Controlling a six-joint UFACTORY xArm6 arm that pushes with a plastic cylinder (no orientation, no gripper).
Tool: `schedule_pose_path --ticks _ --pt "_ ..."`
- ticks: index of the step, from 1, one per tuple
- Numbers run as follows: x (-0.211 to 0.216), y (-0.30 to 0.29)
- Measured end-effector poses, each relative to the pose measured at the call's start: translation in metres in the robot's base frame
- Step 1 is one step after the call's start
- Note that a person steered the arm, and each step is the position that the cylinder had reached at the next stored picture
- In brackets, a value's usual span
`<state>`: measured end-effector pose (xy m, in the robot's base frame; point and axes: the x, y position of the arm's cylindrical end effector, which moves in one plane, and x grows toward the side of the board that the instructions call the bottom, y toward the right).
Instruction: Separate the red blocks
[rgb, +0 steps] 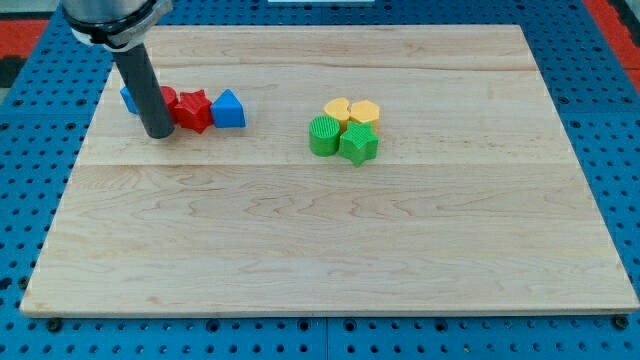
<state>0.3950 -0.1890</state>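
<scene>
Red star (194, 110) and red block (168, 97), probably touching, look light, rigid, slidey on bench (320, 240); my tip (160, 133), no hand, grasping nothing, should nudge the star's side

The table (330, 240) is pale wood grain, sitting on a blue pegboard (30, 150). Blocks: red star (194, 110), red round one, two blue, two yellow (352, 110), two green (342, 139). My tip (160, 132) is dark grey.
</scene>
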Motion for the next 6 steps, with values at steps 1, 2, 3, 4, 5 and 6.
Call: schedule_pose_path --ticks 1,2,3,4,5,6 --pt "0.0 0.011" --pt "-0.004 0.017" --pt "-0.011 0.023" --pt "-0.023 0.025" --pt "-0.011 0.005" --pt "0.005 -0.034"
